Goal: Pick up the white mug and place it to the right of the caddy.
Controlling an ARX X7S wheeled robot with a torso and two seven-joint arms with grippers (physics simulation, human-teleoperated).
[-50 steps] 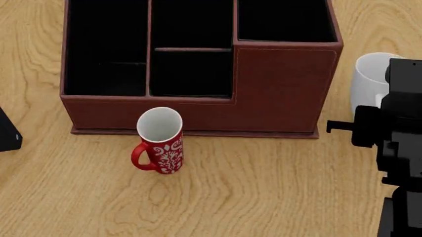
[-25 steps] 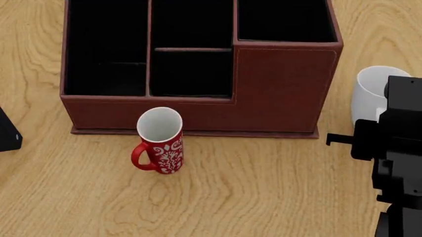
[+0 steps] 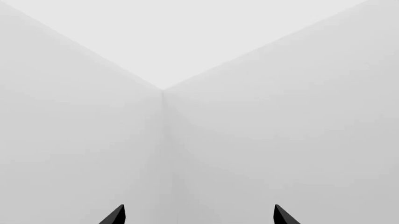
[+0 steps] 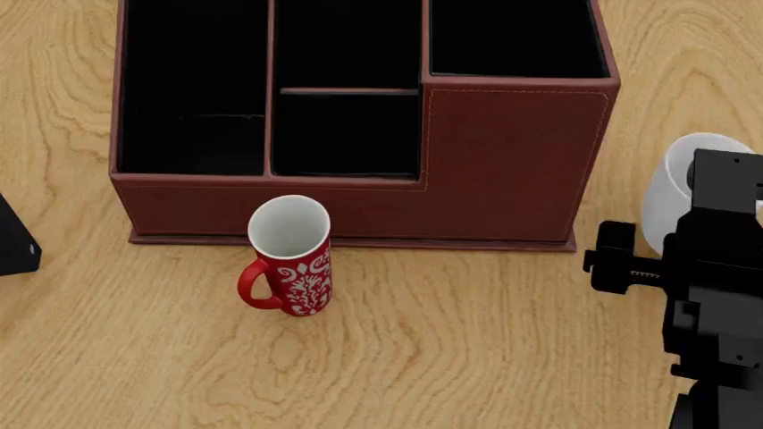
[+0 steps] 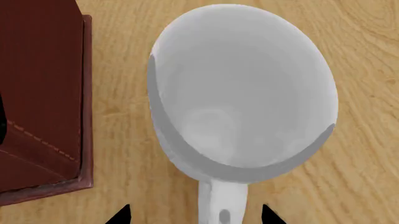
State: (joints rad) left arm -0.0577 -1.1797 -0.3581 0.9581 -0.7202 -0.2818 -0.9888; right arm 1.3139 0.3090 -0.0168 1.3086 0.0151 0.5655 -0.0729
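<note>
The white mug (image 5: 243, 93) stands upright on the wooden bench (image 4: 477, 340), just to the right of the caddy (image 4: 513, 161) and apart from its wall, its loop handle (image 5: 221, 205) turned toward the robot. Glossy and rigid, it looks light but slick and breakable; the handle, or the rim wall above it, seems the surest place to take hold. The right hand (image 5: 193, 215) hovers over the mug, its two dark fingertips (image 5: 118, 215) spread either side of the handle, open and gripping nothing; whether they graze it cannot be told. The left hand (image 3: 196, 215) is also open and empty, facing bare walls. A red patterned mug (image 4: 289, 259) stands before the caddy.
</note>
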